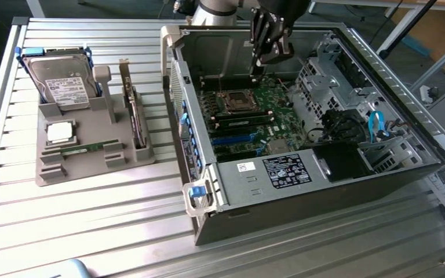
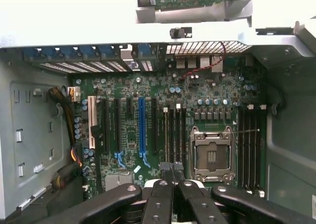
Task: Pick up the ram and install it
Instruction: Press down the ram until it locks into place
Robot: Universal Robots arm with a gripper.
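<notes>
Exterior view: the ram (image 1: 81, 149) lies flat in a groove near the front of a grey tray (image 1: 91, 169), which sits on the slatted metal table (image 1: 91, 231) at the exterior view's left, well apart from the arm. On the same tray a hard drive (image 1: 64, 84) stands at the far end, a square silver processor chip (image 1: 58, 132) rests between the drive and the ram, and an expansion card (image 1: 135, 116) stands on edge along the side nearest the computer.

The computer case (image 1: 300, 191) lies open on its side, just beside the tray, with the green motherboard (image 1: 257, 119) facing up. The empty processor socket (image 1: 234, 101) shows in the far part of the board. The gripper (image 1: 270, 58) hangs inside the case, over the far end of the motherboard, not touching the board.

In the wrist view the gripper (image 2: 171, 170) looks straight down on the board. Its black fingers (image 2: 163, 194) are pressed together at the tips, and nothing can be seen between them. Beneath the tips run the long dark memory slots (image 2: 175, 130), with the processor socket (image 2: 212, 157) just beside them and a second group of slots (image 2: 249, 145) on the socket's other side. A blue card slot (image 2: 141, 130) runs parallel to them, further across the board.
</notes>
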